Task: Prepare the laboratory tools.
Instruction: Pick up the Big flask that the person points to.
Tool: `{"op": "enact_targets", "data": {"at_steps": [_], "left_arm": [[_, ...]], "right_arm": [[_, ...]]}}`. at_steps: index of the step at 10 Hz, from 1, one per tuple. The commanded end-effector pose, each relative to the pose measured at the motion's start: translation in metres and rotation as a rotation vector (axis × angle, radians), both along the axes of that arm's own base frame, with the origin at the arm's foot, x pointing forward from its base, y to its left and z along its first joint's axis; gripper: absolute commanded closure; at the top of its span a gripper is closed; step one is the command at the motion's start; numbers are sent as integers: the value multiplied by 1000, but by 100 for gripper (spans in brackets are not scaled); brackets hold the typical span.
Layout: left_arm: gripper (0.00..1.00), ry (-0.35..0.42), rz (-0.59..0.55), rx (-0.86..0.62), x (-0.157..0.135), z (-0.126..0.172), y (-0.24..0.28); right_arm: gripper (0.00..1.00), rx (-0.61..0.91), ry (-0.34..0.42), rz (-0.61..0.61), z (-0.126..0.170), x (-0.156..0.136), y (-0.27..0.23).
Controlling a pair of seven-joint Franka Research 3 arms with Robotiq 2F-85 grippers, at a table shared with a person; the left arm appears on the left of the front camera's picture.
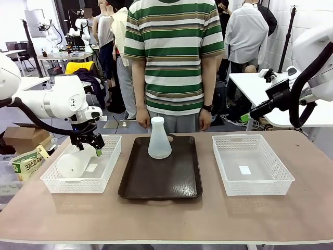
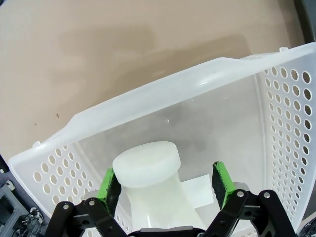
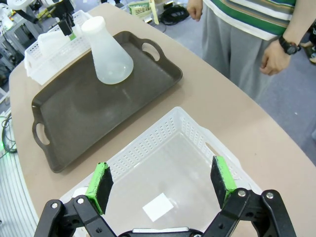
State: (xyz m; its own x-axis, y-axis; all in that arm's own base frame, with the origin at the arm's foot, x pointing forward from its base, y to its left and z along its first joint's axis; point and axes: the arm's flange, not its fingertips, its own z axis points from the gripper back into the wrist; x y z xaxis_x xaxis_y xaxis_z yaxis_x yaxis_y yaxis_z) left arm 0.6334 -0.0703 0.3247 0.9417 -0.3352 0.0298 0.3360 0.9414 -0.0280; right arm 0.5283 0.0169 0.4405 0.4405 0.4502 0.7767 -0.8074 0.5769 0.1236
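One frosted-white conical flask (image 1: 159, 139) (image 3: 106, 49) stands upright at the back of the dark brown tray (image 1: 160, 179) (image 3: 84, 113). A second flask (image 1: 75, 162) (image 2: 148, 173) lies on its side in the left white basket (image 1: 106, 172) (image 2: 163, 98). My left gripper (image 1: 92, 148) (image 2: 166, 185) is lowered into that basket, open, its green pads (image 2: 109, 190) straddling the flask's neck; the right pad stands clear of it. My right gripper (image 1: 248, 115) (image 3: 160, 182) hangs open and empty above the right white basket (image 1: 281, 182) (image 3: 192, 131).
A person in a striped shirt (image 1: 174, 52) stands at the far edge behind the tray, hands (image 1: 204, 120) at their sides. A white label (image 1: 244, 170) lies on the right basket's floor. Bare table runs along the front edge.
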Motion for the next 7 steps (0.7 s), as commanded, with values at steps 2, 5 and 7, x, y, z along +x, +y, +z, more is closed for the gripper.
{"op": "enact_targets", "data": {"at_steps": [2, 5, 7], "left_arm": [[41, -27, 15, 34, -3, 0, 0], [97, -30, 18, 44, -2, 1, -1], [100, -29, 13, 44, -3, 1, -2]], "right_arm": [[0, -8, -4, -8, -1, 0, 1], [0, -8, -4, -8, -1, 0, 1], [0, -8, -4, -8, -1, 0, 1]]}}
